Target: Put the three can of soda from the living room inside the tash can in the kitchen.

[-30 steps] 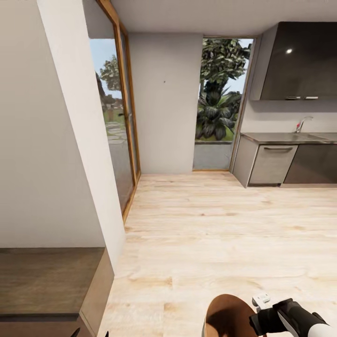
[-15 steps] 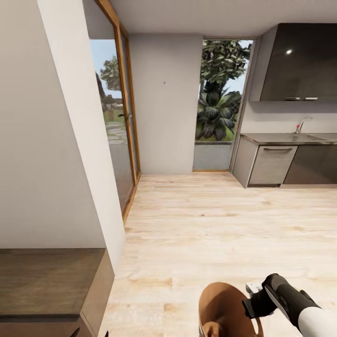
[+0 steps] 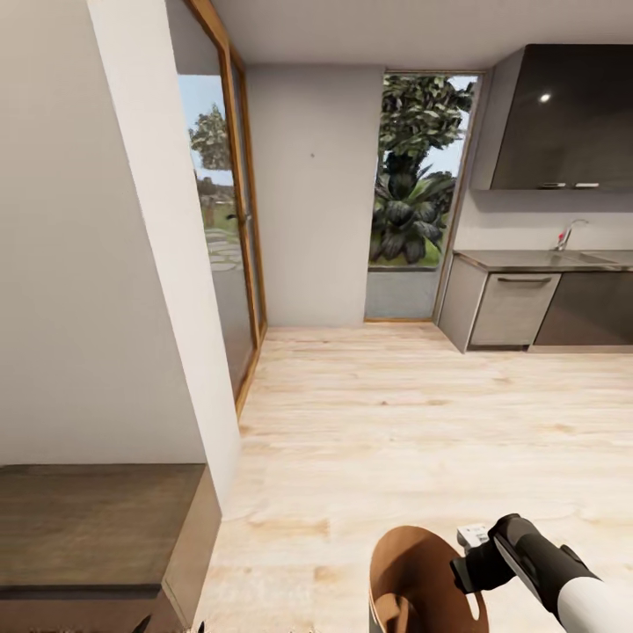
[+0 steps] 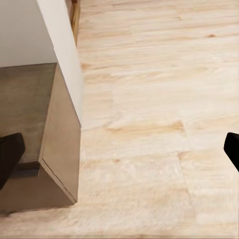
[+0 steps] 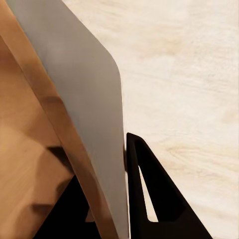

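The right gripper [image 5: 107, 199] clamps the tash can [image 3: 413, 580] by its rim, one finger inside the coppery wall, one outside; the can hangs low above the wood floor [image 3: 422, 422]. The left gripper [image 4: 119, 149] is spread wide apart, holding nothing. Beyond stands the kitchen counter [image 3: 545, 260]. Since half a second ago, the view has shifted slightly; the grip is unchanged.

Head camera faces the kitchen [image 3: 545, 264] from high; both wrist cameras look down, close, sharing its floor [image 3: 422, 422]
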